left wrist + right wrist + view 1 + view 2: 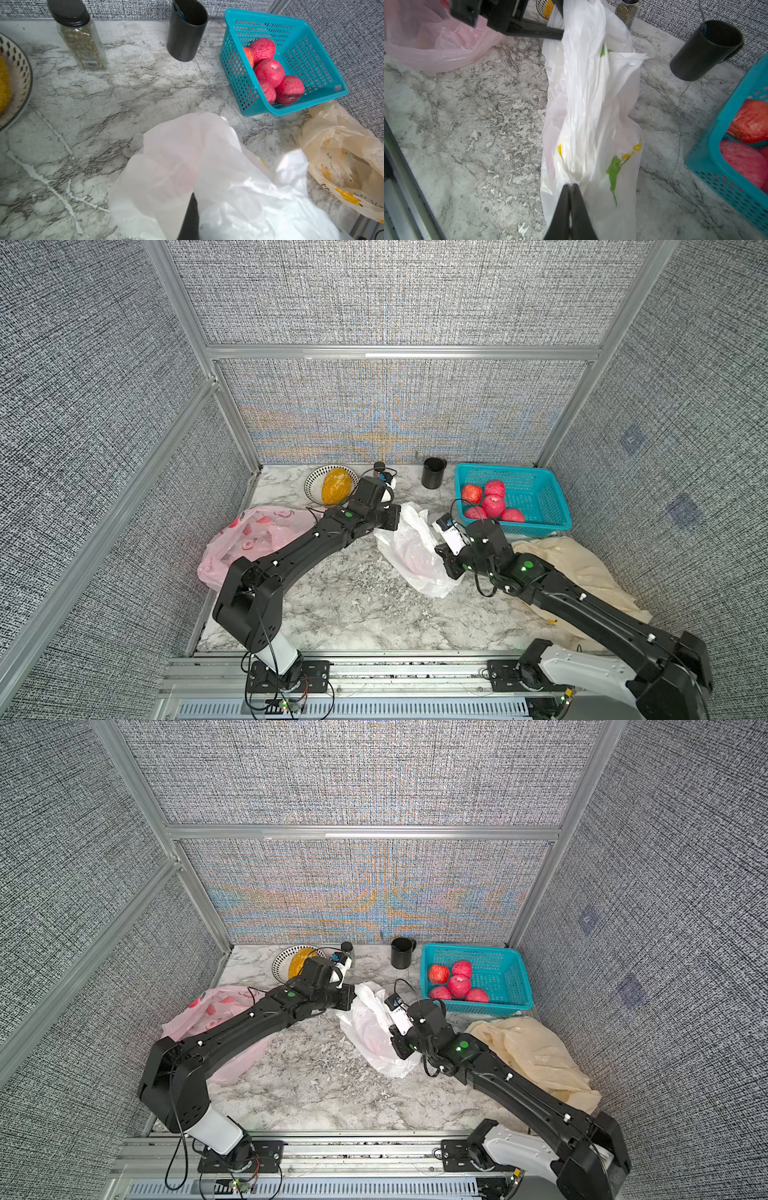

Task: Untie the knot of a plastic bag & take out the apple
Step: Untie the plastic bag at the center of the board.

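Currently the white bag (411, 556) stretches from left tool (192, 195) to right tool (571, 186).

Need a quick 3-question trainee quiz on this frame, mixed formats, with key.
1. True or false: the left pincer and the right pincer are both shut on the white bag.
2. The red apples lie in: A the bowl, B the teal basket, C the black cup.
3. How many red apples show in both top views?
Key: 1 true; 2 B; 3 five.
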You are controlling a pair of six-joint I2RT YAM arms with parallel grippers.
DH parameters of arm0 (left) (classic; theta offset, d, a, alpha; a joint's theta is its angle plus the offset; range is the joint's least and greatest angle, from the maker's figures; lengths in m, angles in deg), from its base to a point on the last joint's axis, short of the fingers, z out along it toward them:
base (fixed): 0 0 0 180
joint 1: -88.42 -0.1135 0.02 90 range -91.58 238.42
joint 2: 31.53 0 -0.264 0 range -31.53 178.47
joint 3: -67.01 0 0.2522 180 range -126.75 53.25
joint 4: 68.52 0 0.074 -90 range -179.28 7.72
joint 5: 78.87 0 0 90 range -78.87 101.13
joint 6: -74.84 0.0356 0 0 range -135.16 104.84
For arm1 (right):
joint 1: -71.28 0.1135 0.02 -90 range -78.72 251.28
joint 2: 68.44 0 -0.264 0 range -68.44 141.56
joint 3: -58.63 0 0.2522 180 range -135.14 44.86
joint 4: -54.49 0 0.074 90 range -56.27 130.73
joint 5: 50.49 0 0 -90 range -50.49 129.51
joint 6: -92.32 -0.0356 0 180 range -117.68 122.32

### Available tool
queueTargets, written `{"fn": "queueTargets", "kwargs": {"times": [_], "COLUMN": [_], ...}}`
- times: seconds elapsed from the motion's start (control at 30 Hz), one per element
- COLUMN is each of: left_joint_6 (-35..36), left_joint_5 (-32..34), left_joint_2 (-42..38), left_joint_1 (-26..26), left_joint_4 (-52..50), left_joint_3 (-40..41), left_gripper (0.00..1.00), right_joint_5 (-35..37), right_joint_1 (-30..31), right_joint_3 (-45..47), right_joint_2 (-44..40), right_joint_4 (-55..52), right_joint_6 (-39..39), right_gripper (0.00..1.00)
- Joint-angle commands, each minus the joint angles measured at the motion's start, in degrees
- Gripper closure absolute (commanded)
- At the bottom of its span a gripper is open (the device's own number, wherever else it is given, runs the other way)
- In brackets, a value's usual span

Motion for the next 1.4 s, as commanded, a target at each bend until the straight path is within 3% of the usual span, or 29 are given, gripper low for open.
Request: {"fn": "queueTargets", "kwargs": {"times": [0.0,0.3,0.6,0.63,0.7,0.97,1.13,1.37], "left_joint_6": [-1.66,-4.83,-4.43,-4.35,-4.19,-4.35,-4.42,-4.61], "left_joint_5": [1.41,-3.78,-8.46,-8.63,-9.03,-10.82,-11.16,-12.16], "left_joint_2": [0.79,3.28,2.51,2.29,1.95,1.09,0.16,-1.16], "left_joint_1": [-0.89,-3.11,-3.11,-3.14,-3.11,-3.04,-2.87,-2.59], "left_joint_4": [2.07,7.06,10.61,10.61,10.52,11.51,12.23,12.81], "left_joint_3": [0.59,0.96,0.77,0.77,1.02,2.61,3.58,4.46], "left_gripper": [1.00,1.00,0.94,0.94,0.93,0.92,0.90,0.86], "right_joint_5": [-1.70,-5.04,-9.00,-8.46,-6.28,-1.00,-1.30,-12.60], "right_joint_1": [0.02,0.34,1.76,1.76,1.77,-2.11,-9.12,-16.53], "right_joint_3": [3.66,13.97,13.18,12.07,9.56,-2.94,-7.73,-7.75], "right_joint_2": [-3.59,-14.87,-7.08,-6.59,-6.83,-6.69,0.69,10.34], "right_joint_4": [0.48,5.28,5.31,4.63,3.05,-1.70,-0.33,8.55], "right_joint_6": [-5.30,-13.80,-15.17,-14.80,-14.23,-9.48,-4.87,-3.14], "right_gripper": [0.93,0.94,0.98,0.95,0.75,0.25,0.20,0.22]}}
